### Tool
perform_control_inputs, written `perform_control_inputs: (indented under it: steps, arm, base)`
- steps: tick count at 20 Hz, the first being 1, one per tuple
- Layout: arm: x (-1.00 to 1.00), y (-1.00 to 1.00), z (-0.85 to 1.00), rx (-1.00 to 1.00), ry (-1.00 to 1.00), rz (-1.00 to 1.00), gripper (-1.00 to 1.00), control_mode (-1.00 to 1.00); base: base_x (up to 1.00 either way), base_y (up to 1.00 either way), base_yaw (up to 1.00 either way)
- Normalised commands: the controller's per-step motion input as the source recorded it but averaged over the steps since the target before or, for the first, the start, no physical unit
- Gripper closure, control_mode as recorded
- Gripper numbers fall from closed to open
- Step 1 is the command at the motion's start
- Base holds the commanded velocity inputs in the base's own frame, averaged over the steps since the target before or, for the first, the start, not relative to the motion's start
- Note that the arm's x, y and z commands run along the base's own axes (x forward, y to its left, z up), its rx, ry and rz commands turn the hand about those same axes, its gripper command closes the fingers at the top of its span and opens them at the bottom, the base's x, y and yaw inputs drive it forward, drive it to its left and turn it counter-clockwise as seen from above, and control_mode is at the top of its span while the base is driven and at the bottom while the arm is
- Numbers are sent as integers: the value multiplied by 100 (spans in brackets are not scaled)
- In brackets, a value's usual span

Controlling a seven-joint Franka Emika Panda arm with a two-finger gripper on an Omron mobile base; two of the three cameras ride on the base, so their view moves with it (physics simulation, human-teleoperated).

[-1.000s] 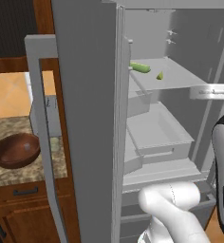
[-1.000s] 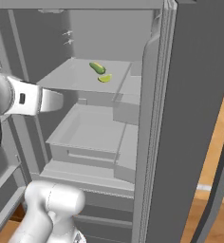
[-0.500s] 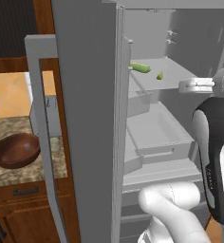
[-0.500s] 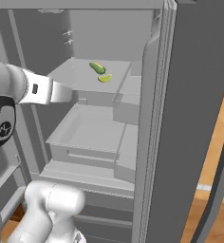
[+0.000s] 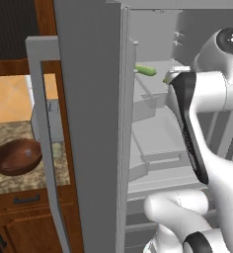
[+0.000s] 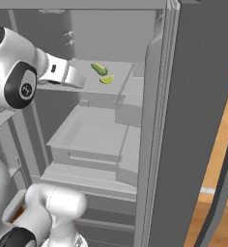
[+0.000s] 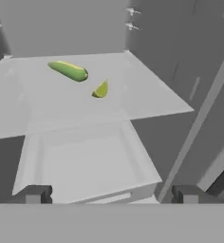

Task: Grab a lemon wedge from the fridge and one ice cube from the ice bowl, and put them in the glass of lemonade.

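The fridge [image 6: 198, 106] stands open. On its upper shelf lies the lemon wedge [image 7: 100, 89], small and yellow-green, also seen in the right base view [image 6: 106, 79]. My gripper [image 7: 110, 194] is open, its two dark fingertips far apart, and it looks along the shelf at the wedge from some way off, holding nothing. From the right base view the hand [image 6: 72, 76] reaches into the fridge at shelf height, left of the wedge. The ice bowl [image 5: 17, 155], dark reddish-brown, sits on the counter left of the fridge. A small pale tumbler [image 5: 56, 149] beside it looks like the glass of lemonade.
A long green vegetable [image 7: 69, 70] lies on the same shelf just behind and left of the wedge. Below the shelf is a grey drawer bin [image 6: 94, 137]. The open left door [image 5: 44, 138] stands between the fridge interior and the counter.
The arm has swung up and forward, carrying the hand into the fridge toward the upper shelf. The jaws have stayed open. The wedge and the vegetable have not moved.
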Motion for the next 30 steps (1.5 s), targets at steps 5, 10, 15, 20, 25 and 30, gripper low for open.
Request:
perform_control_inputs:
  steps: [5, 10, 15, 20, 25, 30]
  arm:
    - [47, -26, 1, 1, 32, 0, -100, -100]
    - [38, -23, -21, 0, 13, 0, -100, -100]
    - [58, -2, -27, 1, 1, 0, -100, -100]
    - [58, 0, -40, 2, 0, 0, -100, -100]
    - [58, 0, -25, 8, 0, 0, -100, -100]
    - [54, -1, -4, 11, 0, 0, -100, -100]
  base:
    - [0, 0, 0]
    - [0, 0, 0]
    - [0, 0, 0]
    - [0, 0, 0]
    - [0, 0, 0]
    - [0, 0, 0]
